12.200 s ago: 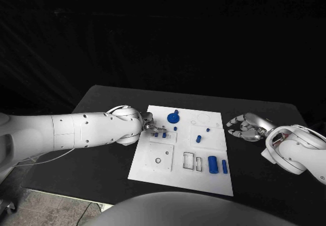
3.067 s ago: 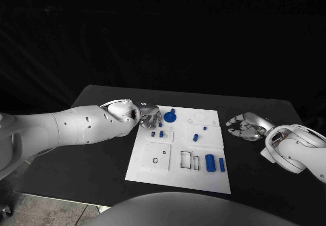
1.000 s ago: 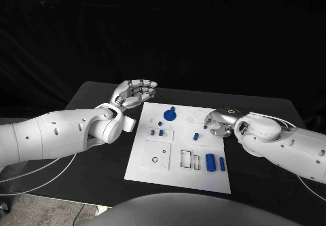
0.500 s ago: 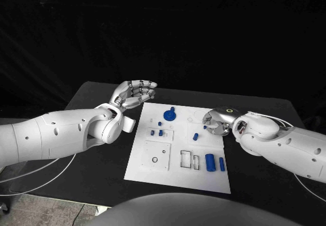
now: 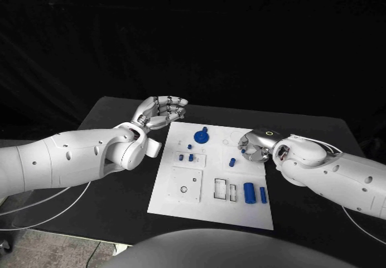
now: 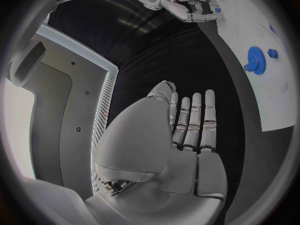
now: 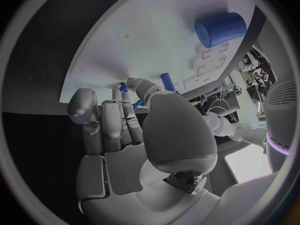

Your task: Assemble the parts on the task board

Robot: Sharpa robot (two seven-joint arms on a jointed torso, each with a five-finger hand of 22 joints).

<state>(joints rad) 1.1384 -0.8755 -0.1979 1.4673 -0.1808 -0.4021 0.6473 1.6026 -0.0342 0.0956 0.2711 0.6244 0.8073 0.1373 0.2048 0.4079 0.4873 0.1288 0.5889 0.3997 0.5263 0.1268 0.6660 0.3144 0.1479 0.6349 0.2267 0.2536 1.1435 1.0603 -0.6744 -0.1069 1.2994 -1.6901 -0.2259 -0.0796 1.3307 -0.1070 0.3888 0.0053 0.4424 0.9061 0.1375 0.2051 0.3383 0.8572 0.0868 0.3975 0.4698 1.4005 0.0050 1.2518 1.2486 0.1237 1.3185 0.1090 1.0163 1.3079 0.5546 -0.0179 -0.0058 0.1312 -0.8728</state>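
Left hand has pulled off the board since a few seconds back and now hangs raised past its far-left corner, fingers loosely apart, holding nothing. So the small pegs it was working are likely seated; gear sits just beyond them, two cylinders lie loose at the near right beside the empty slots. Right hand has swung in over the board's right edge by a short peg, fingers curled, empty as far as I can tell: probably next pick.

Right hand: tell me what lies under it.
The right hand hovers over the task board; a small blue peg shows at its fingers. Contact is hidden.
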